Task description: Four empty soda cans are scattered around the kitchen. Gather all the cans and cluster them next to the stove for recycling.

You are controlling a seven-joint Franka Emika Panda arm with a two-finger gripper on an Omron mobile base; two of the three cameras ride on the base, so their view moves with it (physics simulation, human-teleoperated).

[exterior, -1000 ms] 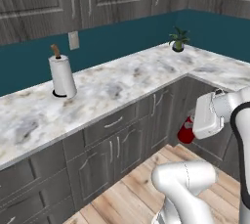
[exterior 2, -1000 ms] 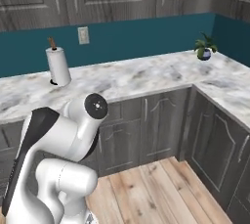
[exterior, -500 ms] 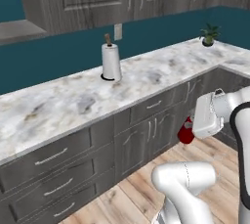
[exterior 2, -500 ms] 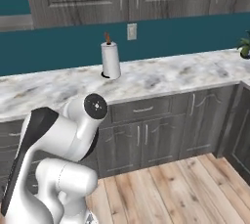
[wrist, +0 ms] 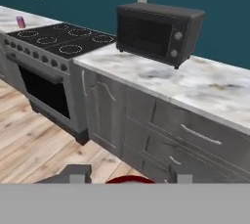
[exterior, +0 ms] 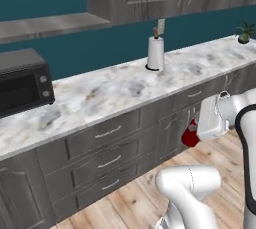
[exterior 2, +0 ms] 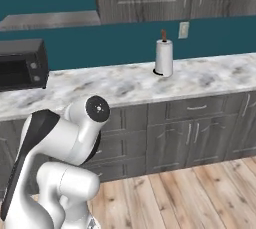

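The arm [exterior: 235,118] is folded low, fingers [wrist: 78,175] clamping the red can [exterior: 190,135].

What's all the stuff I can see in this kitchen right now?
red soda can: one, red, held at the hand, in front of the lower cabinets.
purple soda can: one, purple, on the counter beyond the stove.
stove: one, black top, left of the microwave in the hand view.
microwave: one, dark grey, on the counter.
paper towel roll: one, white, upright on the counter.
potted plant: one, green, far end of the counter.
counter: marbled white, over grey cabinets.
hand: white, closed on the red soda can.
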